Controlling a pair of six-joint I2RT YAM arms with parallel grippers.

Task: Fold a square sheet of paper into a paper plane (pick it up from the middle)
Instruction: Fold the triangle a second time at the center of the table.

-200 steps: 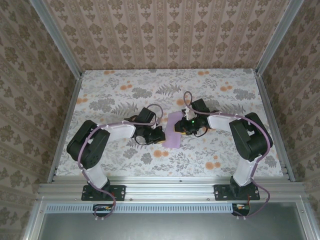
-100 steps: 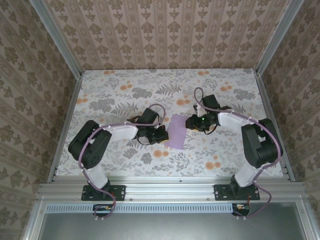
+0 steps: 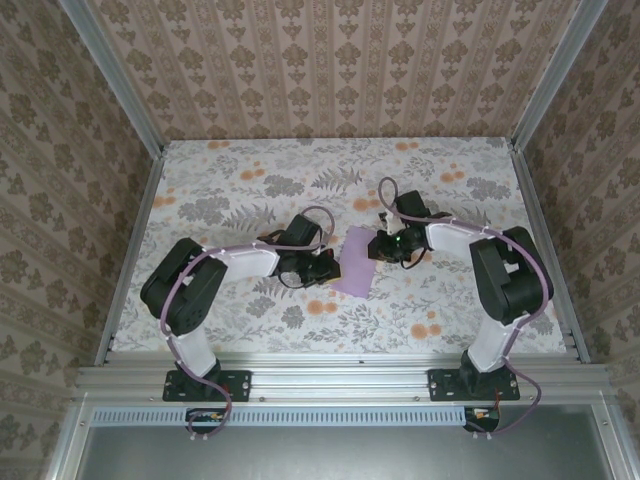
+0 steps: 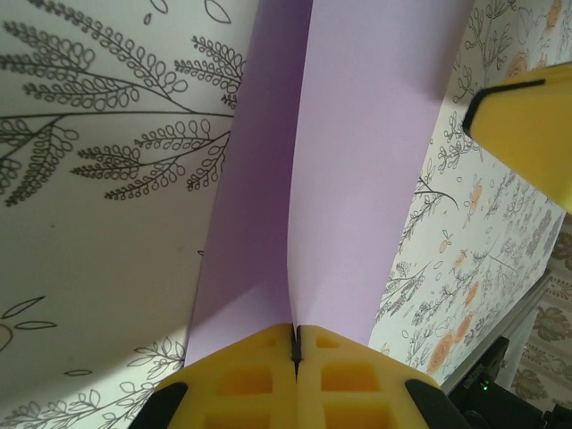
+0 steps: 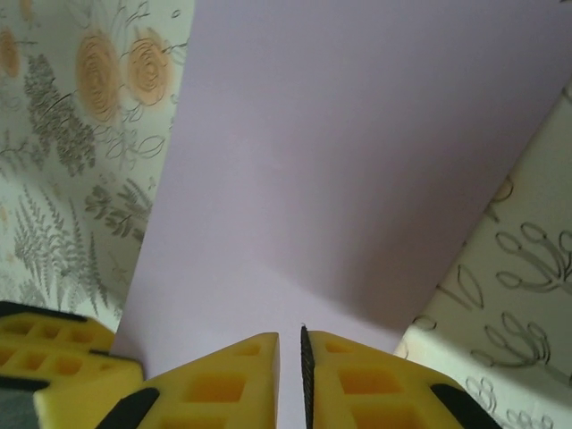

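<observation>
The purple paper (image 3: 352, 261) lies between my grippers, long side running near to far; my left gripper (image 4: 296, 332) pinches its left edge, and my right gripper (image 5: 290, 338) sits at its right edge, jaws almost together, grip unclear.

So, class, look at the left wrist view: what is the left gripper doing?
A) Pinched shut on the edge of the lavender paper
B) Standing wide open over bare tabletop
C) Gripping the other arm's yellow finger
A: the left gripper is closed, with the near edge of the lavender sheet of paper caught between its jaws.
</observation>
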